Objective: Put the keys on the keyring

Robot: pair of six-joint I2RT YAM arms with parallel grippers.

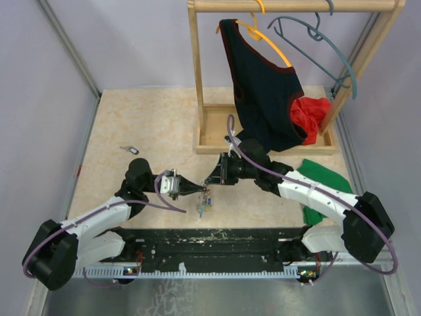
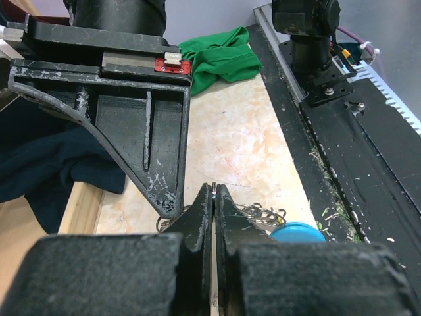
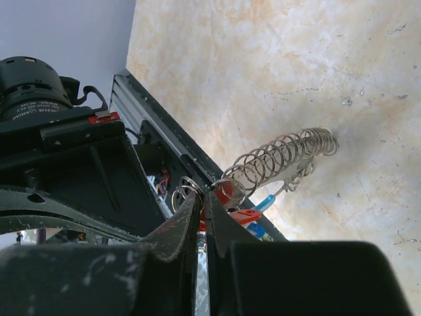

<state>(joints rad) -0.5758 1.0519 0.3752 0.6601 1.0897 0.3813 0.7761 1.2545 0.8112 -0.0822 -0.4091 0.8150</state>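
The keyring (image 1: pixel 204 205), thin coiled wire with a light-blue section, hangs between my two grippers above the table's front middle. My left gripper (image 1: pixel 199 191) is shut on a thin metal loop of it; the coil (image 2: pixel 262 212) and blue section (image 2: pixel 297 232) lie just right of its fingertips (image 2: pixel 215 191). My right gripper (image 1: pixel 209 178) is shut at its tips (image 3: pixel 204 195) on a small split ring by a red key (image 3: pixel 241 214); the coil (image 3: pixel 283 155) stretches away beyond it. A black-headed key (image 1: pixel 130 149) lies alone on the table at the left.
A wooden rack (image 1: pixel 212 135) stands at the back, with a black garment (image 1: pixel 263 85), a red cloth (image 1: pixel 312 112) and a grey-blue hanger (image 1: pixel 325 49). A green cloth (image 1: pixel 323 179) lies at the right under the right arm. A black rail (image 1: pixel 210 240) runs along the near edge.
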